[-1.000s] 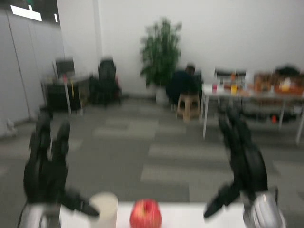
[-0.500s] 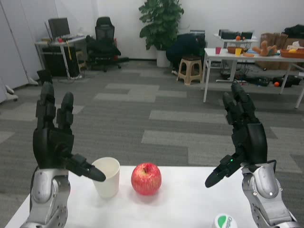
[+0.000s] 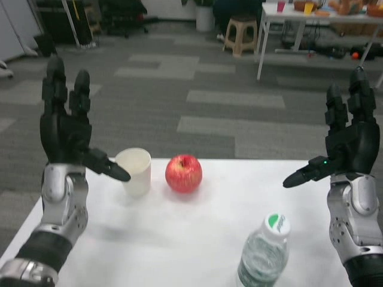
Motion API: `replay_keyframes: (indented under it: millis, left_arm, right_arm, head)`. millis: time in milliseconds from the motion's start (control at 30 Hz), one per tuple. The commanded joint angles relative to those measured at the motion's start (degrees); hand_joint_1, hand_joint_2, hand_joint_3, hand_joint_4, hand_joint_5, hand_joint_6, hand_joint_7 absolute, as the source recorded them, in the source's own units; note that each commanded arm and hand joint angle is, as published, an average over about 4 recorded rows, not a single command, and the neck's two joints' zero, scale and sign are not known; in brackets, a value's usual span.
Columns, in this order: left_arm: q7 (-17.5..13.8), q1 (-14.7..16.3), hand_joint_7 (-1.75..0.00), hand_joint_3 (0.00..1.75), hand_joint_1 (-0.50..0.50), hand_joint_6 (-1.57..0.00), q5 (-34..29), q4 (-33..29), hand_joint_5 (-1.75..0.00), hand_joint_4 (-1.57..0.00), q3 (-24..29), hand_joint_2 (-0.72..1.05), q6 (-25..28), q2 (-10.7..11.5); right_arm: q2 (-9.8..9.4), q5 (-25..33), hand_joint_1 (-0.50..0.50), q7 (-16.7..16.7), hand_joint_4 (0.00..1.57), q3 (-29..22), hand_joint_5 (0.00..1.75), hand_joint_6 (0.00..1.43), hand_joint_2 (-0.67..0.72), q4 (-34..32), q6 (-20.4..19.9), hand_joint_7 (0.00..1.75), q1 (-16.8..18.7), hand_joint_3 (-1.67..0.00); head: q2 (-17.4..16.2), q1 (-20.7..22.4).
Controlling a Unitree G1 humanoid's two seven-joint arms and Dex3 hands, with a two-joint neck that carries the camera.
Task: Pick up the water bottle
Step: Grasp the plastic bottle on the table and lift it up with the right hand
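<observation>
- Water bottle, clear ribbed plastic with a green-and-white cap, stood at the table's near right.
- White cup stood far left, its contents hidden from us; round red apple just right of it.
- We held left hand and right hand raised, fingers spread, grasping nothing.

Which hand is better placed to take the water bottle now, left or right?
Probably the right hand. It is raised, open, just right of the water bottle. The left hand is across the table, with the cup and apple nearer to it.
</observation>
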Motion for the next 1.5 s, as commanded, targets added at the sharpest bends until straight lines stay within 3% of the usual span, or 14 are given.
replay_keyframes:
  millis: [33, 133, 467, 767, 933, 1067, 1367, 1500]
  left_arm:
    - [-1.1, 1.4, 0.00, 0.09, -0.50, 0.00, -1.2, 0.4, -0.21, 0.00, 0.6, -0.72, 1.4, 0.5]
    - [-3.5, 2.4, 0.00, 0.09, -0.50, 0.00, -3.4, 0.8, -0.21, 0.00, 0.8, -0.72, 3.6, 0.8]
    - [-6.4, 3.7, 0.00, 0.09, -0.50, 0.00, -5.9, 0.9, -0.10, 0.00, 2.0, -0.72, 5.6, 1.5]
    - [-7.6, 3.0, 0.00, 0.09, -0.50, 0.00, -6.2, 1.3, -0.10, 0.00, 2.4, -0.72, 5.8, 1.8]
    - [-7.9, 2.8, 0.00, 0.09, -0.50, 0.00, -6.2, 1.7, -0.15, 0.00, 2.6, -0.72, 5.8, 1.8]
    - [-7.9, 2.4, 0.00, 0.09, -0.50, 0.00, -6.2, 2.0, -0.10, 0.00, 2.5, -0.72, 5.8, 1.8]
    - [-7.9, 1.8, 0.00, 0.09, -0.50, 0.00, -6.2, 2.2, -0.10, 0.00, 1.8, -0.72, 5.8, 1.9]
    - [-7.9, 1.8, 0.00, 0.09, -0.50, 0.00, -6.2, 2.2, -0.10, 0.00, 1.5, -0.72, 5.8, 2.0]
  right_arm:
    - [-1.16, 3.9, -0.46, 2.9, 0.00, -0.2, 0.00, 0.00, 0.72, -0.3, 2.0, 0.00, 1.2, 0.00]
    - [-1.75, 11.0, -0.46, 9.8, 0.00, -0.5, 0.00, 0.00, 0.72, 1.9, 5.1, 0.00, 2.5, 0.00]
    - [-1.93, 11.0, -0.46, 26.3, 0.00, -4.0, 0.00, 0.00, 0.66, 7.1, 19.6, 0.00, 5.0, 0.00]
    - [-2.15, 10.8, -0.46, 30.2, 0.00, -4.8, 0.00, 0.00, 0.63, 10.5, 22.2, 0.00, 7.0, 0.00]
    - [-2.32, 4.5, -0.45, 34.2, 0.00, -7.6, 0.00, 0.00, 0.61, 12.2, 26.4, 0.02, 7.7, 0.00]
    - [-2.72, 1.4, -0.42, 38.5, 0.00, -7.4, 0.00, 0.00, 0.52, 12.5, 30.0, 0.00, 8.8, 0.00]
    - [-6.12, 0.6, -0.42, 40.7, 0.00, 3.9, 0.00, 0.00, 0.36, 8.1, 30.6, 0.00, 12.0, 0.00]
    - [-6.72, 0.2, -0.42, 40.7, 0.00, 7.8, 0.00, 0.00, 0.31, 4.2, 30.6, 0.00, 12.4, 0.00]
  head:
    - [-1.3, 0.1]
    - [-2.6, -0.6]
    - [-4.9, -4.1]
    - [-5.0, -4.4]
    - [-5.4, -5.0]
    - [-5.7, -6.5]
    - [-6.1, -10.4]
    - [-6.0, -12.5]
